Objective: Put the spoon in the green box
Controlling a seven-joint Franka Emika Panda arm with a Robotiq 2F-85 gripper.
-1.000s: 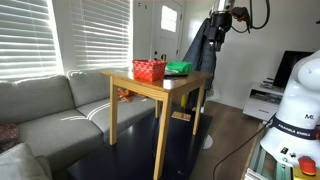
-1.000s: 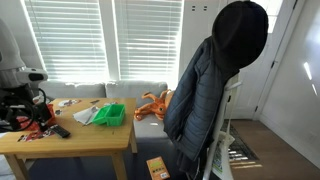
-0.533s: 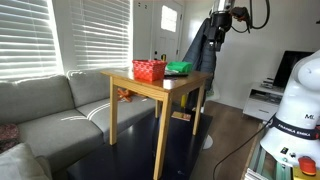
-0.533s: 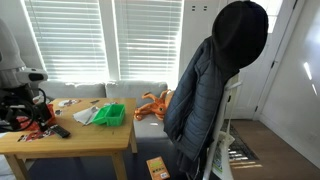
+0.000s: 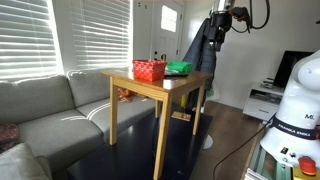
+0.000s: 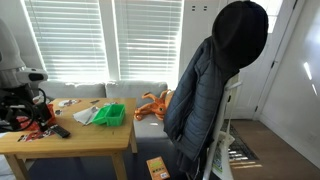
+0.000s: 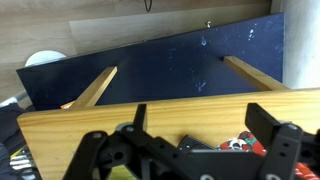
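The green box (image 6: 110, 115) is low and bright green and sits on the wooden table (image 6: 90, 145). It also shows next to the red basket (image 5: 149, 70) in an exterior view (image 5: 179, 68). My gripper (image 6: 24, 108) hangs over the table's end, away from the green box. In the wrist view the gripper (image 7: 205, 140) is open and empty, its fingers wide apart above the table top (image 7: 190, 110). A dark flat object (image 7: 200, 146) and a red and white item (image 7: 240, 146) lie between the fingers. I cannot make out the spoon in any view.
A white cloth (image 6: 85, 115) and a black remote (image 6: 60, 131) lie on the table. A dark jacket on a rack (image 6: 205, 90) stands beside the table. A grey sofa (image 5: 45, 115) is on one side. An orange toy (image 6: 152, 104) lies behind.
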